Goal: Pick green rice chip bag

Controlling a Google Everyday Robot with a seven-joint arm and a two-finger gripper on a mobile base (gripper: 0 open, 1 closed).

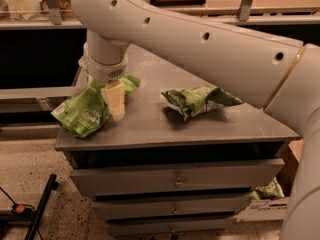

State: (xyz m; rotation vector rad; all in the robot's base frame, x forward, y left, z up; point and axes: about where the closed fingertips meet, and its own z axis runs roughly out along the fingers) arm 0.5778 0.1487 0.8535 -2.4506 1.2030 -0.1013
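Note:
The green rice chip bag (80, 113), bright lime green with white print, lies on the left part of the grey cabinet top (165, 129), its left end hanging over the edge. My gripper (113, 103) comes down from the white arm toward the bag's upper right part, over its middle. Its cream tip is open close to the bag. The part of the bag under the wrist is hidden.
A smaller, darker green crumpled bag (200, 100) lies at the middle right of the cabinet top. The big white arm (210, 49) spans the top right. Drawers (175, 181) are below. A black stand leg (40, 209) lies on the floor at left.

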